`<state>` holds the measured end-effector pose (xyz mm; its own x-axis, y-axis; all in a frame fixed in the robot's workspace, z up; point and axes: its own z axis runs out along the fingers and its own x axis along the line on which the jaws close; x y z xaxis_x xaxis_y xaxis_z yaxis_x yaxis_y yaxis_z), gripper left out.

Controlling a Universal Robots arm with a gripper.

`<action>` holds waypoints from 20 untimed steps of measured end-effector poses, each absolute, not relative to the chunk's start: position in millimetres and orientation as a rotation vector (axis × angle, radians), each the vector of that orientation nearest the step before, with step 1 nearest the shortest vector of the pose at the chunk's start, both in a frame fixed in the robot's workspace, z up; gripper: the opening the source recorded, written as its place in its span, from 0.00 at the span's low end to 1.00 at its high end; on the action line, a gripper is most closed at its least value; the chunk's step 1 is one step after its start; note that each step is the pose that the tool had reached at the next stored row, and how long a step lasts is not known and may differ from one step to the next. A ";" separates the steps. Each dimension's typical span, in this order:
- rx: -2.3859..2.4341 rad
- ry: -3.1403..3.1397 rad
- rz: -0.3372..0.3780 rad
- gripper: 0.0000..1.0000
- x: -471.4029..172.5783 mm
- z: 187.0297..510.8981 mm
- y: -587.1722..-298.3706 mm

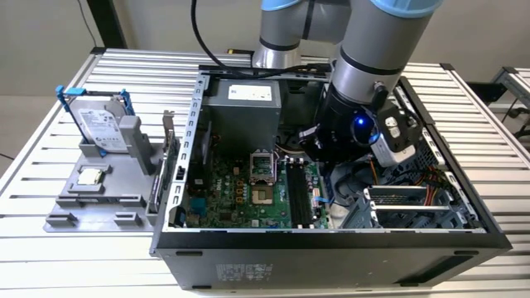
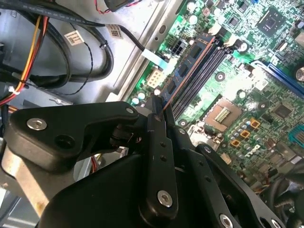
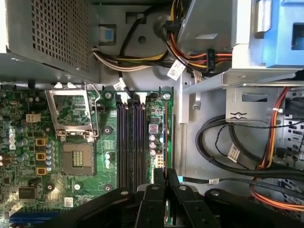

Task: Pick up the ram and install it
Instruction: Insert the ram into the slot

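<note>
Site: my robotics lab bench | slatted aluminium table (image 1: 74,248) | opened computer case (image 1: 331,248) | grey parts fixture (image 1: 99,198) holding hard drive (image 1: 99,127)

A matt black gripper (image 2: 159,107) of smooth plastic-looking links with bright metal screws hangs over a glossy green motherboard (image 3: 109,142) lined with long black plastic slots (image 3: 130,142). The computer case (image 1: 331,248) is dull grey sheet metal, its inner cage (image 3: 47,33) perforated. The table (image 1: 49,248) beneath is ribbed, pale brushed metal.
</note>
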<state>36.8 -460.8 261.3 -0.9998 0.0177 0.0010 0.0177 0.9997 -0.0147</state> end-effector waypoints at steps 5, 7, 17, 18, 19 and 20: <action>-0.026 -3.140 0.024 0.00 34.3 254.4 -460.8; -0.020 -3.140 0.024 0.00 32.8 252.6 -460.9; -0.006 -3.141 0.026 0.00 27.7 239.5 -461.6; -0.005 -3.141 0.026 0.00 27.2 238.7 -461.7; -0.005 -3.141 0.026 0.00 26.5 238.3 -461.9; -0.004 -3.141 0.027 0.00 26.1 238.0 -461.9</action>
<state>26.1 -461.9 238.0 -1.0000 0.0028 0.0009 0.0028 0.9999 -0.0170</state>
